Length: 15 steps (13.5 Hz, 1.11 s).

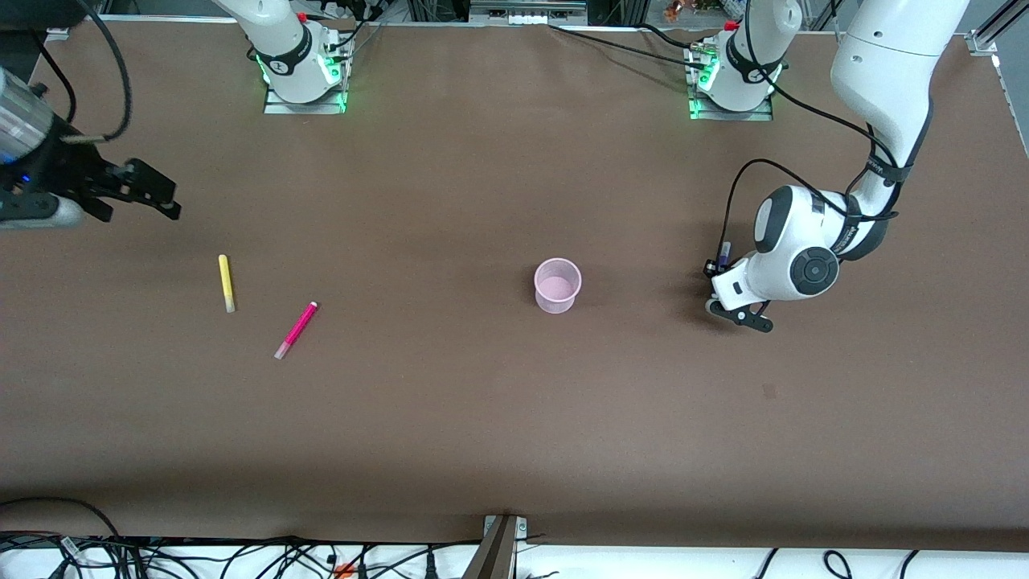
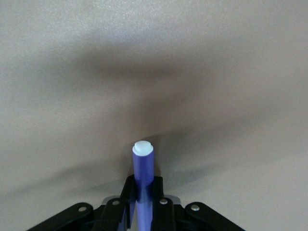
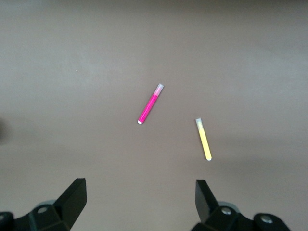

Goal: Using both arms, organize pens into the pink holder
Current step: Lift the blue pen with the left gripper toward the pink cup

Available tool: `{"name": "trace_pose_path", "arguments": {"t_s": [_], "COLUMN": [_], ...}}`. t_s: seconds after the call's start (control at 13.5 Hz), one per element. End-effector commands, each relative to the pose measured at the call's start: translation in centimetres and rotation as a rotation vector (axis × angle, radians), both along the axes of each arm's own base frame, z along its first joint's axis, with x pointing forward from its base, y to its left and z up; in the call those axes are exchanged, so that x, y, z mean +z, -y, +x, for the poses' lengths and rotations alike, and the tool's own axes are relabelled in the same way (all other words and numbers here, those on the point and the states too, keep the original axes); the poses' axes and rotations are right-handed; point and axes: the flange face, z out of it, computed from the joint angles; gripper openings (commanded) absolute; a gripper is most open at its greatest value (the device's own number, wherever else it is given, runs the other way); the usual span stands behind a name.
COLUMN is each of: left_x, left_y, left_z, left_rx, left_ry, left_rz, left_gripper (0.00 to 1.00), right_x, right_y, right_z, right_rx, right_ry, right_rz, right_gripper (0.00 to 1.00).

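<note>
Your left gripper [image 2: 143, 211] is sitting low at the table [image 1: 482, 418] toward the left arm's end, and its fingers [image 2: 126, 202] are pressing together on the dark purple pen [image 2: 143, 168]. In the left wrist view the pen is sticking out from between the jaws with its pale cap showing at the tip; in the front view only a short length of it is peeking out beside the wrist [image 1: 725, 253].

Your right gripper [image 3: 139, 195] is hanging in the air over the right arm's end of the table, jaws standing wide apart and holding nothing; that arm is moving.

The pink holder [image 1: 557, 285] is standing upright near the middle of the table, well apart from both grippers. It is looking empty from above.

The yellow pen [image 1: 227, 282] and the magenta-pink pen [image 1: 296, 330] are lying flat on the table toward the right arm's end, near each other but not touching, the magenta-pink one nearer to the front camera. Both are showing in the right wrist view too.

You are not getting any readable brand, label or writing on the pens or the holder.
</note>
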Motion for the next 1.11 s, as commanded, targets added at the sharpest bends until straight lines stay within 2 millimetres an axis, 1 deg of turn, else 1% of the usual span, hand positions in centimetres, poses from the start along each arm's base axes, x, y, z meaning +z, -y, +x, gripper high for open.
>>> {"name": "trace_pose_path", "arguments": {"t_s": [0.0,0.07,0.15,0.22,0.3,0.37,0.45,0.52,0.59,0.67,0.74,0.82,0.89,0.97,1.04], "left_x": [-0.2,0.6,1.8,3.4,5.2,7.1,9.5,11.7,13.3,14.6,14.8,15.9,16.3,16.6,17.1], "left_y": [-0.3,-0.2,0.0,0.4,1.3,2.1,2.6,3.0,2.9,3.5,5.0,7.2,7.8,9.1,11.0], "left_z": [0.8,1.2,1.5,2.3,3.0,4.1,5.5,7.0,7.9,8.7,8.9,9.1,9.1,9.0,8.6], "left_rx": [-0.012,-0.017,-0.022,-0.028,-0.050,-0.079,-0.131,-0.184,-0.222,-0.279,-0.339,-0.366,-0.368,-0.382,-0.410], "left_ry": [0.037,0.052,0.068,0.070,0.053,0.043,0.041,0.056,0.067,0.094,0.103,0.128,0.139,0.151,0.169], "left_rz": [-0.010,-0.012,-0.011,-0.010,-0.014,-0.025,-0.040,-0.058,-0.089,-0.117,-0.194,-0.312,-0.388,-0.477,-0.577], "left_gripper": [0.00,0.00,0.00,0.00,0.00,0.00,0.00,0.00,0.00,0.00,0.00,0.00,0.00,0.00,0.00], "right_x": [-7.8,-8.7,-8.6,-9.1,-10.2,-12.3,-14.4,-16.7,-18.9,-20.9,-23.5,-26.2,-29.2,-30.9,-31.9], "right_y": [-0.5,0.0,-0.5,-1.2,-1.5,-1.6,-2.2,-3.1,-4.4,-5.3,-6.4,-7.0,-7.0,-6.6,-5.9], "right_z": [3.2,3.7,3.8,3.9,4.2,4.7,4.9,4.8,4.4,4.4,4.7,5.2,5.6,5.8,5.8], "right_rx": [0.007,0.005,0.008,-0.004,-0.014,-0.042,-0.077,-0.106,-0.152,-0.198,-0.228,-0.280,-0.318,-0.335,-0.350], "right_ry": [-0.114,-0.120,-0.099,-0.104,-0.105,-0.103,-0.084,-0.075,-0.066,-0.060,-0.068,-0.069,-0.072,-0.079,-0.094], "right_rz": [-0.049,-0.064,-0.061,-0.057,-0.055,-0.056,-0.051,-0.051,-0.052,-0.054,-0.058,-0.050,-0.047,-0.046,-0.045], "right_gripper": [1.00,1.00,1.00,1.00,1.00,1.00,1.00,1.00,1.00,1.00,1.00,1.00,0.99,0.99,0.99]}}
